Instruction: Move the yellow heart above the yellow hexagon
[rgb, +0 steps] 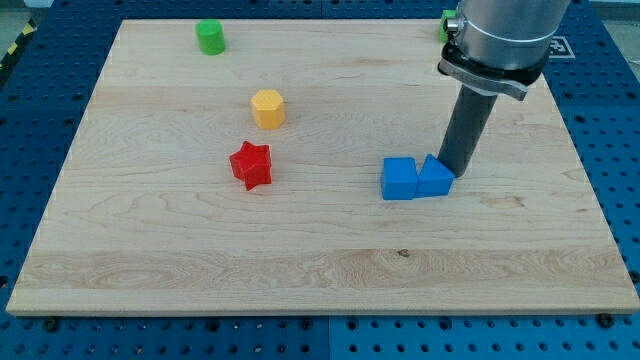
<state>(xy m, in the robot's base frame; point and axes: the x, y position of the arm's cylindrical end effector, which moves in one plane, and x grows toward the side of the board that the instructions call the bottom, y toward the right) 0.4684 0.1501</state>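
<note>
Nearest the view's bottom, two blue blocks sit touching side by side right of centre: a blue cube (399, 179) and, on its right, a blue block (435, 177) with a peaked top. My tip (456, 171) rests just behind the peaked block's right edge, at or very near contact. I carry a plain rod, so nothing opens or closes. Left of centre lies the red star (250, 165). Above it sits the yellow hexagon (268, 108), well apart from my tip. The green cylinder (210, 37) occupies the upper left of the wooden board (320, 270). A green fragment (445, 25) shows beside my arm at upper right. The yellow heart is not visible.
</note>
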